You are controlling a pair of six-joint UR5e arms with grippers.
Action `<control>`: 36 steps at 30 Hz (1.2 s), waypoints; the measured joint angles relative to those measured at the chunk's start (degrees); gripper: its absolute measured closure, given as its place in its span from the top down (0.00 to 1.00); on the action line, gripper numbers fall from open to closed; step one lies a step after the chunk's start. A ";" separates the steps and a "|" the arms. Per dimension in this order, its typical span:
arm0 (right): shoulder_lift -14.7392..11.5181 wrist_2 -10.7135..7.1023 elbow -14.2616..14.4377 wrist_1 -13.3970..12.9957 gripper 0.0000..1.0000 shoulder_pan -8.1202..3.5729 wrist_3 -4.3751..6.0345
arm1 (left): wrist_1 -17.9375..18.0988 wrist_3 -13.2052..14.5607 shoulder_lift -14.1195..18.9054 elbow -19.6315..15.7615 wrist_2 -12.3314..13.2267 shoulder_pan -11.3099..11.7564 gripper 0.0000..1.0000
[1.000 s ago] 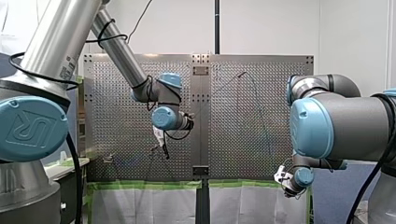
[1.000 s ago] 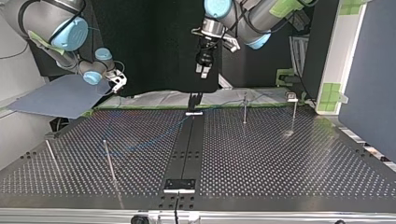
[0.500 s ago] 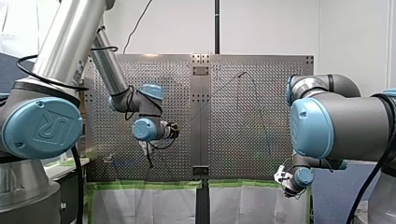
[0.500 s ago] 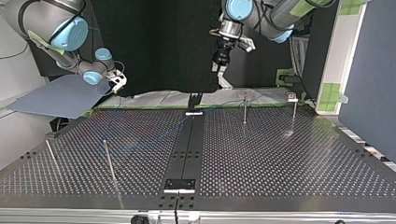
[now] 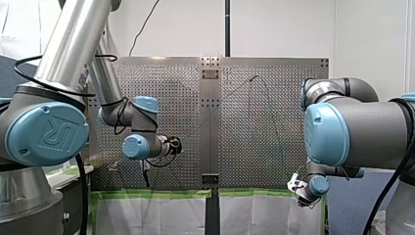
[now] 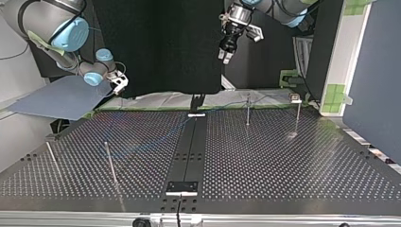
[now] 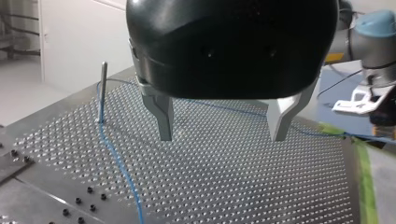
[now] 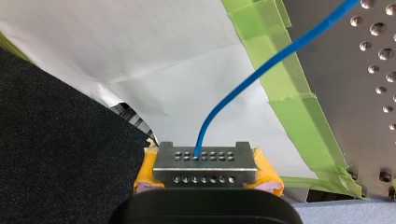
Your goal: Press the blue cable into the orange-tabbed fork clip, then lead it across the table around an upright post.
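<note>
Left fingers (image 7: pixel 161 114): tapered, metal, wide apart

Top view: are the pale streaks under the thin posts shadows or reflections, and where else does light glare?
Top view: likely reflections of each post in the glossy table, not shadows. Left wrist view: the table gleams palest at its far side; my left gripper, black-bodied, sits unlit. Right wrist view: the white sheet behind the blue cable is brightly lit.

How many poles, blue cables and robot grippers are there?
upright posts: 4
blue cable: 1
grippers: 2, the left gripper and the right gripper
Total: 7
</note>
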 joint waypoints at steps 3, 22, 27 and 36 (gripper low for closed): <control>0.00 -0.03 0.00 0.00 0.00 0.00 0.00 | 1.75 0.39 0.00 -1.76 0.25 0.00 0.98; 0.00 -0.03 0.01 0.01 0.00 0.00 0.00 | 2.86 0.55 0.00 -2.87 0.35 0.03 0.98; 0.00 -0.03 0.01 0.00 0.00 -0.01 0.00 | 2.86 0.56 0.00 -2.87 0.35 0.03 0.98; 0.00 -0.03 0.01 0.00 0.00 -0.01 0.00 | 2.86 0.56 0.00 -2.87 0.35 0.03 0.98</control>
